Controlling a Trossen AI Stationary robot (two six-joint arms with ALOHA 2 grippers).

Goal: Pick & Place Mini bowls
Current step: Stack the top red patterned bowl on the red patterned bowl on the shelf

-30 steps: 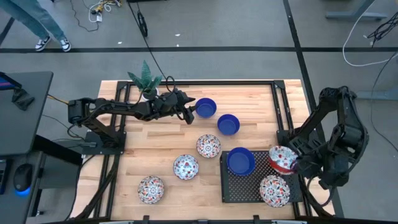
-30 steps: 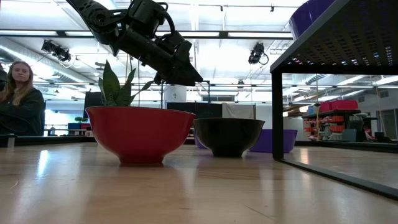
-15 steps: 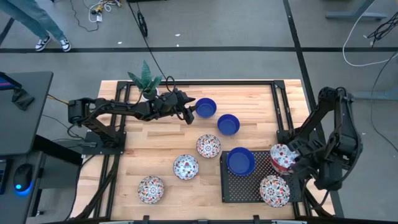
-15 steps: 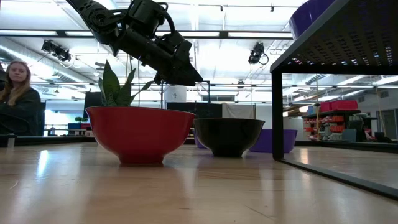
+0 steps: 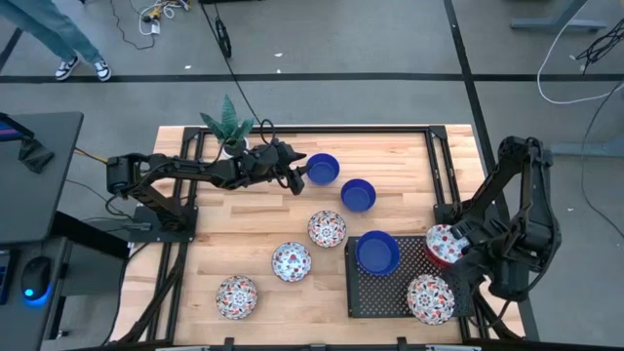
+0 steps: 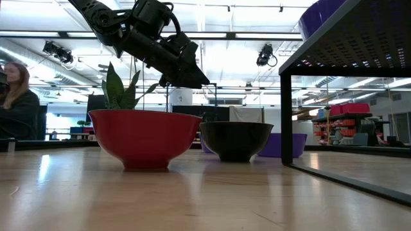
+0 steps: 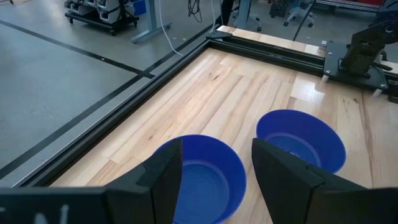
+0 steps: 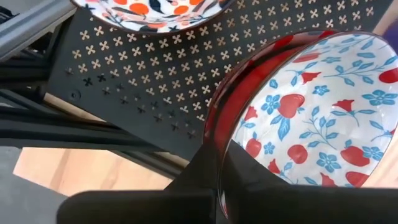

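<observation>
Your right gripper (image 5: 450, 255) is at the right of the high view, over the right edge of the black tray with holes (image 5: 382, 289). It is closed on the rim of a flowery bowl (image 5: 444, 246), red outside, white inside with red and blue flowers. In the right wrist view you can see a finger pinching that rim, with the bowl held just above the tray.

It looks like you are at the putting-down step. Next, you would lower the bowl onto a bare part of the tray and let go. Watch the other flowery bowl (image 5: 430, 298) near the lower right of the tray, and the blue bowl (image 5: 376, 253) at the tray's left. Do not bump them.

Your left gripper (image 5: 297, 175) is in the upper middle of the high view, beside a blue bowl (image 5: 322, 168). Its fingers are partly open and hold nothing. The left wrist view looks down between them at that bowl. Another blue bowl (image 5: 358, 195) sits close by.

Three more flowery bowls (image 5: 291, 260) wait on the light wooden table (image 5: 390, 156). A small green plant (image 5: 229, 125) stands at the table's upper left. The floor around is grey, with cables on it.
</observation>
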